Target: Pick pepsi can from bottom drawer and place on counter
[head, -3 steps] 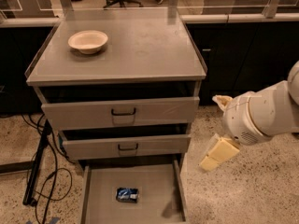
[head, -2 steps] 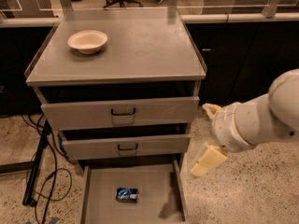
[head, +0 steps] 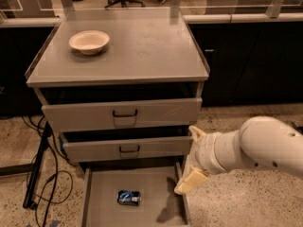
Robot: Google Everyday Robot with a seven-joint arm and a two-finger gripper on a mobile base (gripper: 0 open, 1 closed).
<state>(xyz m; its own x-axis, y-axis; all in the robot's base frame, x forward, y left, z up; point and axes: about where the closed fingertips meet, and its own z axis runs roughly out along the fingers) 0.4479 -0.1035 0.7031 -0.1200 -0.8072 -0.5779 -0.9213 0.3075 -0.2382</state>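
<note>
The hand (head: pixel 192 158), spread wide, hangs by the right wall of the bottom drawer (head: pixel 102 189), so it could bump that wall and miss the lying pepsi can (head: pixel 129 197).

We've got speckled floor (head: pixel 246 207) below the low-hanging gripper (head: pixel 191 160), black cables (head: pixel 49 174) well left of it, dark cabinets (head: pixel 251 60) behind it.

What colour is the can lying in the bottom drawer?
Pepsi can: blue with white markings, camera view; gripper hovers by the bottom drawer's right edge.
</note>
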